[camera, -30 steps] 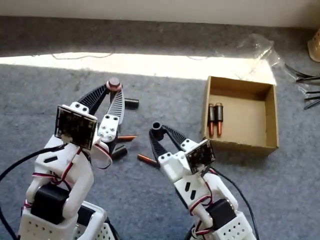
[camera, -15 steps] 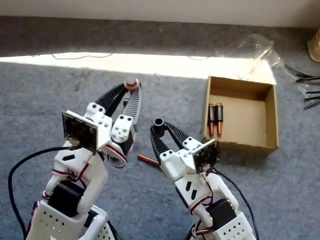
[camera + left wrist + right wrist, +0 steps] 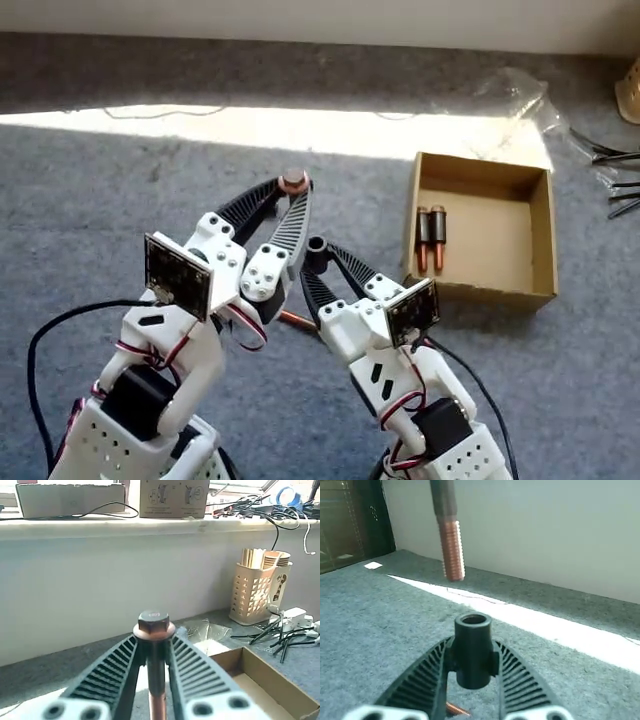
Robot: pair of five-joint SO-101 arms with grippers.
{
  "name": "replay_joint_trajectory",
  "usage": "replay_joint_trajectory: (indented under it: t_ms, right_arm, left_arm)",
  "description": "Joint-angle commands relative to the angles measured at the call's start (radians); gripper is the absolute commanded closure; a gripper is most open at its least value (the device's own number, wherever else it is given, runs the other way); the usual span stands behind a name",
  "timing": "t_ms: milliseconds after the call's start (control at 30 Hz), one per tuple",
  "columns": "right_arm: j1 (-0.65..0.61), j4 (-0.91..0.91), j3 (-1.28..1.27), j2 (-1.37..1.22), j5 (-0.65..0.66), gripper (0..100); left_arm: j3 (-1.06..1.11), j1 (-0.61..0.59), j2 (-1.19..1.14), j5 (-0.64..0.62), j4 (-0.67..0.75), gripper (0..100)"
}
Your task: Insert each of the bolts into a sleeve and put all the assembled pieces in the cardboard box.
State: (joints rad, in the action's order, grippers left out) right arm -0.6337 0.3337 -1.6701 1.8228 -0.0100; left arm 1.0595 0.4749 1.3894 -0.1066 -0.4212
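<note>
Bolt (image 3: 153, 625) stands head up, clamped by its shank between the fingers of the left gripper (image 3: 292, 192), with its threaded end pointing down. Over the last second this arm has carried it across the grey carpet (image 3: 120, 200) toward the other arm. The bolt now hangs just above the sleeve (image 3: 472, 647), slightly to one side of it and not touching it. That sleeve is upright, open mouth up, pinched in the right gripper (image 3: 317, 255), which has hardly shifted since half a second ago. Between the two arms a loose bolt (image 3: 293, 319) lies on the carpet, partly hidden by the left arm. Beside the right arm sits the cardboard box (image 3: 480, 290), with two assembled pieces (image 3: 423, 228) lying side by side along the wall nearest the grippers
</note>
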Motion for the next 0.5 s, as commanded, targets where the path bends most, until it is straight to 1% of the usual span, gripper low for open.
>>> replay_joint_trajectory:
  t_ms: [0, 133, 233, 400, 467]
  right_arm:
    - [-0.012, -0.033, -0.091, 0.015, -0.003, 99.5]
    - [-0.012, -0.033, -0.091, 0.015, -0.003, 99.5]
    - [-0.01, -0.031, -0.093, 0.015, -0.003, 99.5]
    - [-0.01, -0.031, -0.093, 0.015, -0.003, 99.5]
    - [-0.01, -0.031, -0.093, 0.015, -0.002, 99.5]
  left_arm:
    - [0.01, 0.041, 0.019, -0.009, 0.025, 100]
    - [0.01, 0.019, 0.019, -0.12, 0.025, 100]
    - [0.01, -0.013, 0.019, -0.133, 0.025, 100]
    - [0.01, -0.015, 0.019, -0.14, 0.025, 100]
    - [0.01, -0.021, 0.019, -0.173, 0.025, 100]
